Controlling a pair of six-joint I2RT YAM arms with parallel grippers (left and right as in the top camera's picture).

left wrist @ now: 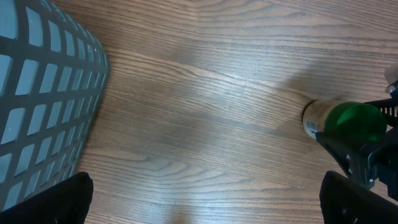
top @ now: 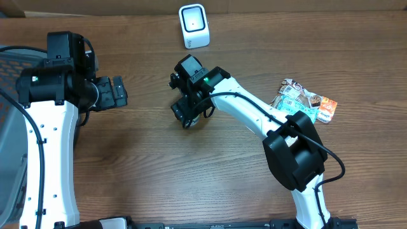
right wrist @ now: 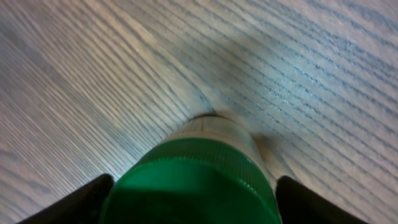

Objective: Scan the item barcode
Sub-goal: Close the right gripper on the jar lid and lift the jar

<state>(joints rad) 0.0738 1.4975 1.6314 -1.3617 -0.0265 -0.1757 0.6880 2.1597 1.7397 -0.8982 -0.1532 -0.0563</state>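
- Far left: grey mesh basket (top: 9, 95), standing off the work.
- Left gripper (top: 121, 92): jaws wide, nothing between them, idle over bare wood. We would leave it parked.
- Table (top: 146, 165): wood grain, smooth, with a soft sheen, so a round item could skid on it. Little of the room shows beyond the table's far edge.
- Far centre: white scanner (top: 194, 25), window facing up toward the camera.
- Centre: green-capped bottle (left wrist: 336, 123), near the scanner. The right gripper (top: 187, 114) straddles its cap with a finger on each side. We cannot tell whether the fingers press it yet.
- Step, as we judge it: taking the bottle. Square the fingers on the cap, grip firmly, and lift straight up. A barcode shows on the bottle's side, so expect to turn the bottle at the scanner.
- Right: loose packets (top: 305, 102), well apart from the bottle.
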